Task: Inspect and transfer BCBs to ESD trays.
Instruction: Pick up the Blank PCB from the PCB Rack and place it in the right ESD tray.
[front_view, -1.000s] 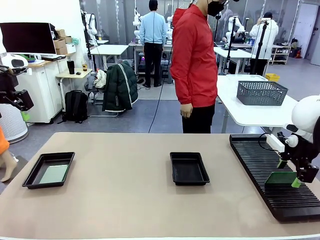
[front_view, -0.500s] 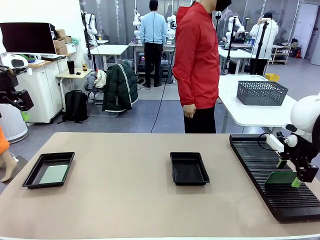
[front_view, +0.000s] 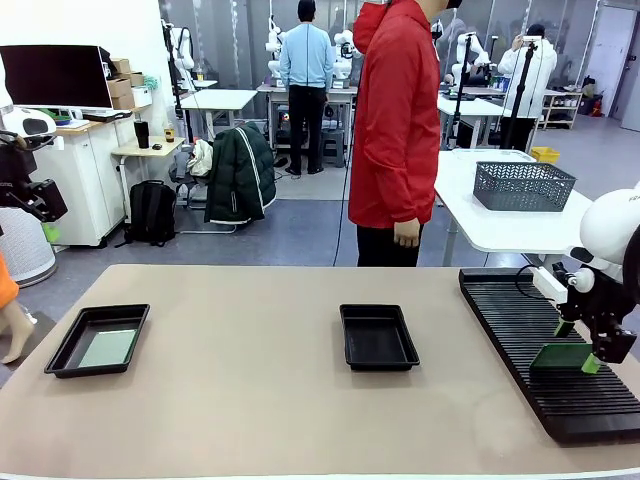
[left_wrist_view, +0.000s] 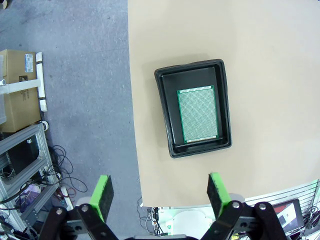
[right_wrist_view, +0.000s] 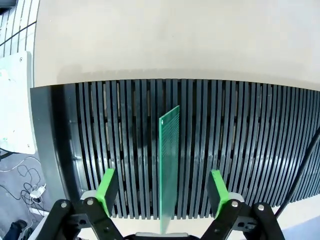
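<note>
Between the pads of the right claw (right_wrist_view: 162, 187) stands one thin green rectangular circuit board (right_wrist_view: 170, 160), set on edge in a slot of the long black ribbed plastic rack (right_wrist_view: 250, 140). Its fine dotted face runs straight away from the wrist. The jaws are spread wide, with a clear gap between each green pad and the board, so nothing is gripped or touched.

Two green boards can be counted, and two shallow black plastic trays with raised rims and rounded corners. Far below the left claw (left_wrist_view: 159, 187) lies the left-hand tray (left_wrist_view: 162, 115) on the smooth tan tabletop (left_wrist_view: 250, 60). The second board (left_wrist_view: 198, 114) lies flat on its floor, its surface a fine grid of dots. This claw hangs high over the table edge, jaws fully apart and empty.

From the front, the second tray (front_view: 378, 340) sits well to the left of the right claw (front_view: 578, 345), mid-table, with no board in it. One person in a red jacket (front_view: 395, 120) stands beyond it, and one grey mesh basket (front_view: 522, 185) rests on a white table behind the rack.
</note>
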